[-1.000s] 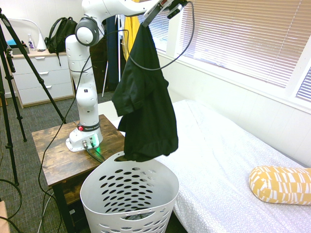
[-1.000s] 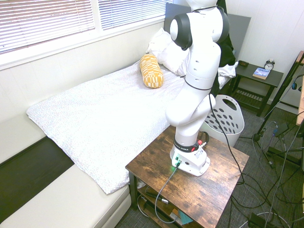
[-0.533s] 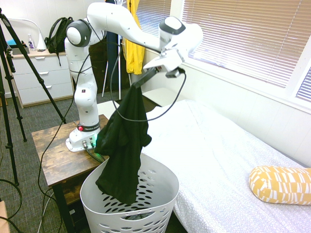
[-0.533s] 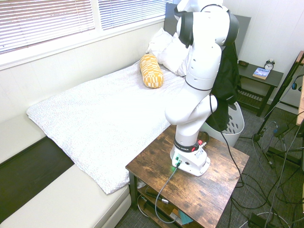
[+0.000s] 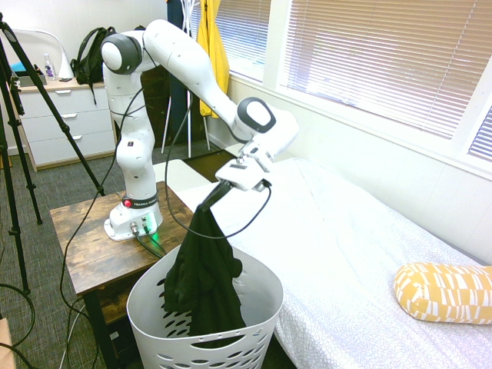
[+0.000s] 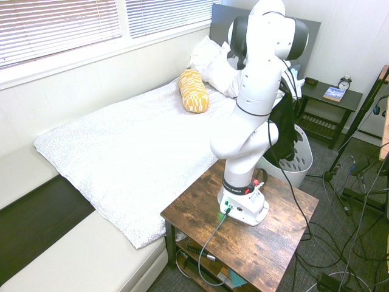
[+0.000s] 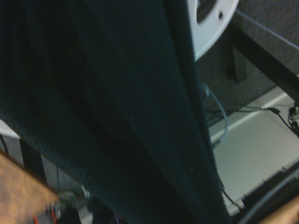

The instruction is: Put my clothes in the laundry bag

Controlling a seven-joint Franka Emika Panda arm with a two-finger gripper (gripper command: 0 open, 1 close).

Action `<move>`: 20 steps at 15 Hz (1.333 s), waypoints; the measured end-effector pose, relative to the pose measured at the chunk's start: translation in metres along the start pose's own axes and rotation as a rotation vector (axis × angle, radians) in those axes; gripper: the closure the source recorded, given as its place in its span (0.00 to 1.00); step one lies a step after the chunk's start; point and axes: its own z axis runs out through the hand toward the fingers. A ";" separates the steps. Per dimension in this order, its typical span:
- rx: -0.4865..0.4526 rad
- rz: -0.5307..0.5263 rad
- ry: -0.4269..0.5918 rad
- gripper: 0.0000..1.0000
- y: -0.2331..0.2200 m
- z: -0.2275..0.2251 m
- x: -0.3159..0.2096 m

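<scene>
The black garment (image 5: pixel 201 280) hangs as one long bunched drape, its long axis close to upright and leaning a little, with the top end gathered to a narrow point at the gripper (image 5: pixel 211 199) and the broad lower end down inside the white laundry basket (image 5: pixel 261 296). The fingers are closed tight on that gathered top, so the cloth is pinched between them and held taut just above the basket's rim. The lower folds spread against the basket's inner wall on the side nearest the wooden worktop (image 5: pixel 84 246), and the bulk of the fabric is already below the rim.

The basket stands on the floor, touching or just beside the edge of the bed (image 5: pixel 361 254), with the worktop on its other side.

The first exterior view shows the whole drape, the grip and the basket's open mouth. The second exterior view sees the same scene from behind the arm (image 6: pixel 258 91): there the arm's body covers the gripper, and only a dark strip of the garment (image 6: pixel 284 131) shows hanging into the basket (image 6: pixel 302 152). The wrist view is filled mostly by dark, blurred cloth (image 7: pixel 107 107), with a curved piece of the basket's white rim (image 7: pixel 212 28) beyond it.
</scene>
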 end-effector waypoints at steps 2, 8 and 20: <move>0.027 0.050 0.009 0.00 -0.034 0.041 0.007; 0.121 0.074 0.028 0.00 -0.069 0.047 0.012; 0.807 -0.077 0.374 0.00 -0.257 -0.204 -0.150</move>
